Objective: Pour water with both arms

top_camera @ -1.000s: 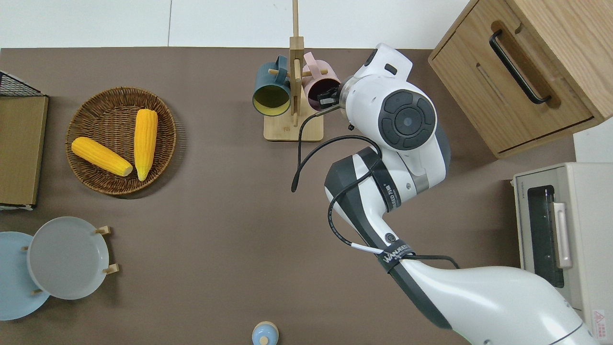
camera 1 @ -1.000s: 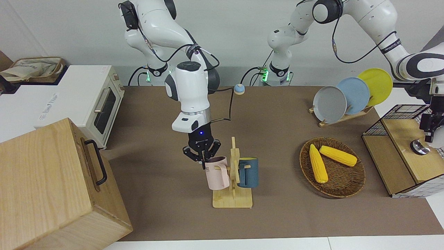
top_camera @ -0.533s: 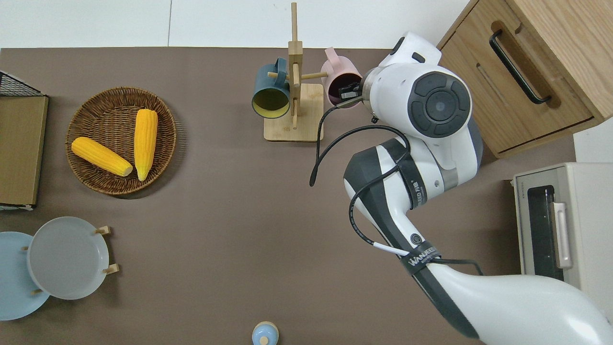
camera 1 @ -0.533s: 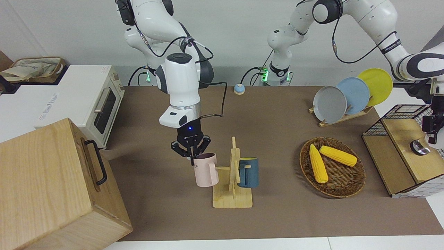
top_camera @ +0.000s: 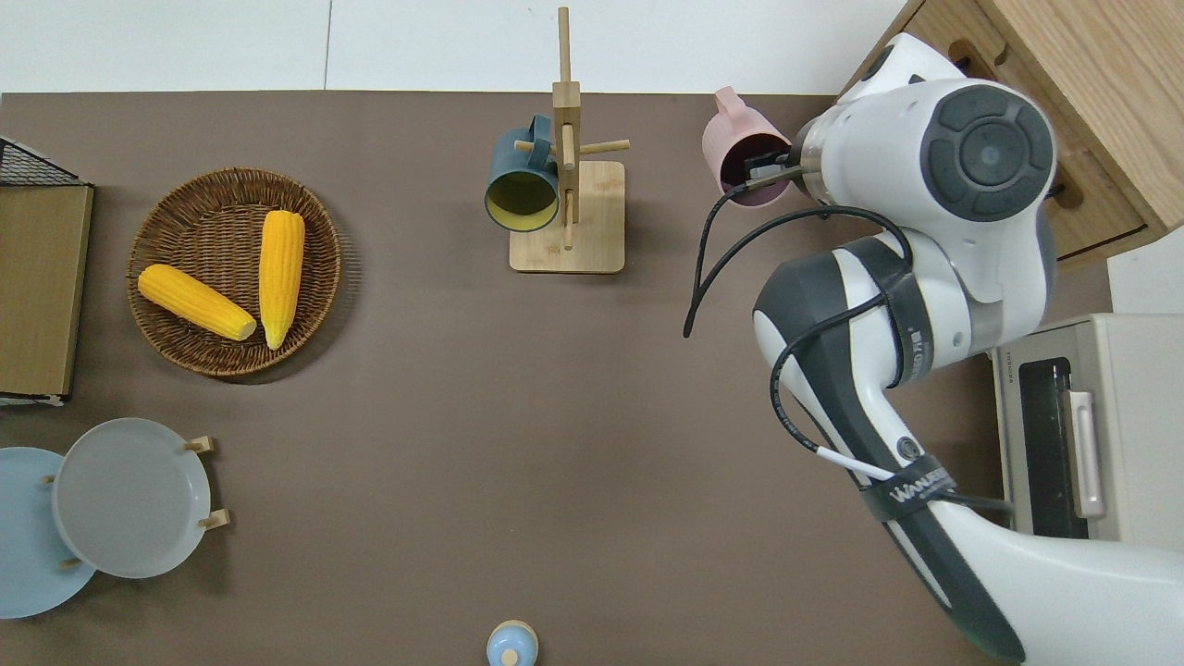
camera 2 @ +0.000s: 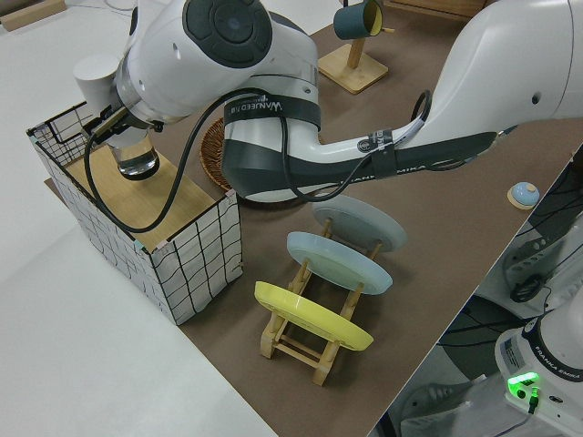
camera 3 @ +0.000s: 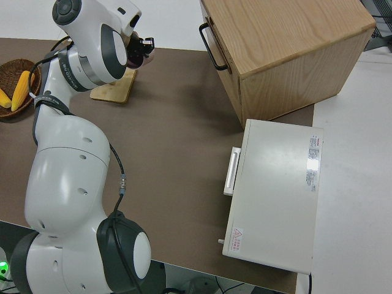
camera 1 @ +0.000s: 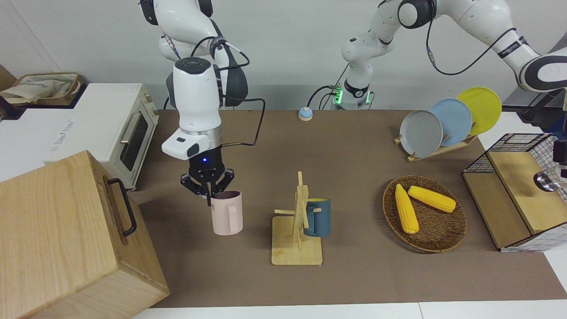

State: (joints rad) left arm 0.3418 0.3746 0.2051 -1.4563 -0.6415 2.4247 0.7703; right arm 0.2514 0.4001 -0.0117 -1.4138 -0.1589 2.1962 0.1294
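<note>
My right gripper (camera 1: 209, 194) (top_camera: 764, 170) is shut on the rim of a pink mug (camera 1: 227, 213) (top_camera: 743, 154). The mug is upright, over the table between the wooden mug rack (camera 1: 296, 248) (top_camera: 566, 242) and the big wooden box (camera 1: 66, 235). A dark blue mug (camera 1: 318, 218) (top_camera: 522, 181) still hangs on the rack. My left gripper (camera 2: 117, 135) holds a white cylinder with a clear end (camera 2: 138, 164) (camera 1: 545, 181) just above the wooden shelf of the wire crate (camera 1: 509, 199). Its fingers are mostly hidden by the arm. Water is not visible.
A toaster oven (camera 1: 128, 133) stands at the right arm's end, nearer to the robots than the wooden box. A wicker basket (camera 1: 447, 235) holds two corn cobs beside the crate. A rack of plates (camera 1: 443, 124) and a small blue bell (camera 1: 305, 114) lie nearer to the robots.
My right gripper pulled the pink mug off the rack peg and carried it toward the right arm's end. My left gripper raised the white cylinder slightly off the crate shelf.
</note>
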